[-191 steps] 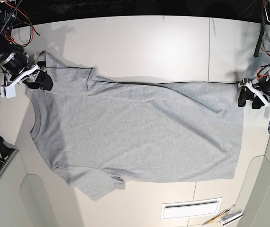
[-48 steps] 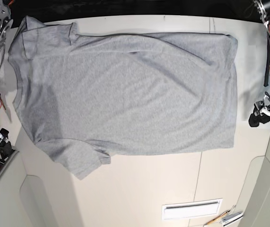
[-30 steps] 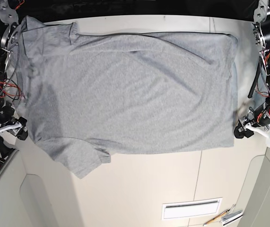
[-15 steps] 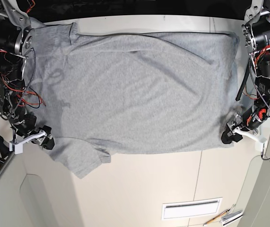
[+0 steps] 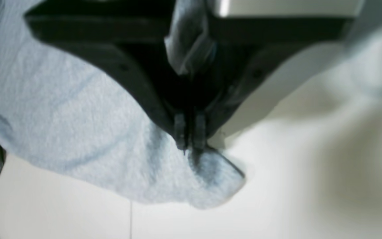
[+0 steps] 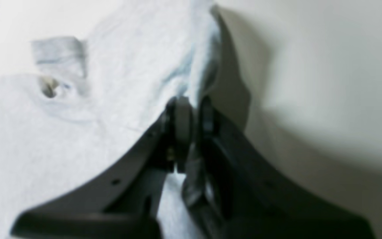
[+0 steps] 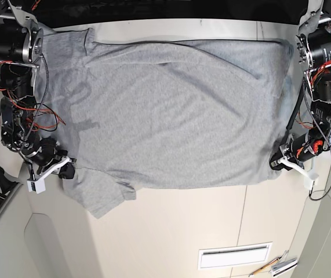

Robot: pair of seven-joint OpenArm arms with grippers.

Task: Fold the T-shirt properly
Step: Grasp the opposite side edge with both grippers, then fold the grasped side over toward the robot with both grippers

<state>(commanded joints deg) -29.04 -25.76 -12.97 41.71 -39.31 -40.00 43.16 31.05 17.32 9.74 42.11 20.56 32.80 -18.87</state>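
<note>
Overhead and wrist views of a heather-grey T-shirt (image 7: 171, 116) lying with its far long side folded over onto the body, plain side up, across a cream table (image 7: 171, 231). The ribbed collar lies toward the base view's left edge and the hem toward its right; one short sleeve (image 7: 104, 197) projects at the lower left, the other (image 7: 66, 37) lies at the upper left. The right gripper (image 7: 66, 171) sits at the garment's lower-left edge, beside the lower sleeve; its wrist view shows the black fingers (image 6: 181, 116) drawn together with a raised ridge of grey cloth (image 6: 191, 66) pinched between them. The left gripper (image 7: 276, 162) sits at the lower hem corner on the base view's right; its wrist view shows the two fingers (image 5: 181, 127) pressed close together, tips down on the shirt's rounded corner (image 5: 211, 179), which lies against the table, apparently nipping the fabric there. Red wiring (image 7: 43, 119) loops over the shirt's left margin. A white slotted panel (image 7: 235, 255) is set in the table near the bottom edge, well apart from the shirt.
</note>
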